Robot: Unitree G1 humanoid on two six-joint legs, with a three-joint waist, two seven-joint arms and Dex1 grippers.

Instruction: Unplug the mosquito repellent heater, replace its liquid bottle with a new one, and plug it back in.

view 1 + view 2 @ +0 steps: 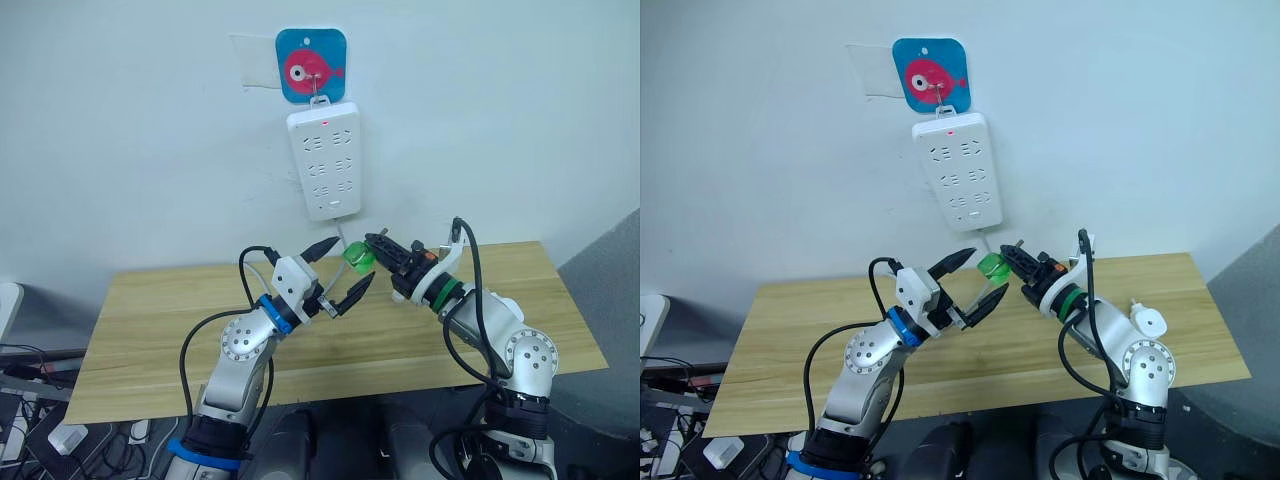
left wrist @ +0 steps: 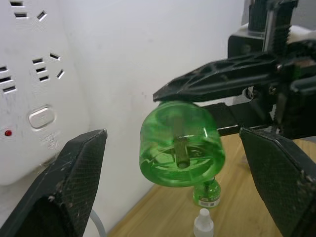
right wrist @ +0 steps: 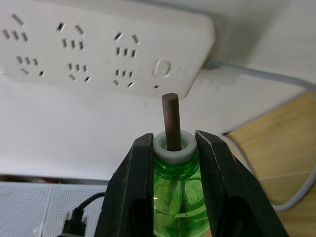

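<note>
- Left arm raised over the table, elbow bent; left gripper (image 1: 338,272) has fingers spread wide, holding nothing.
- Right arm bent inward; right gripper (image 1: 372,243) is clamped on the green bottle (image 1: 357,259) at its neck.

Even, bright indoor light; soft shadows under power strip (image 1: 325,160) on wall. Left wrist view soft (near fingers (image 2: 69,182) blurred). Head views sharp.

Silver-jointed arms with looping black cables, a blue wrist ring left, green right, black textured jaws.
</note>
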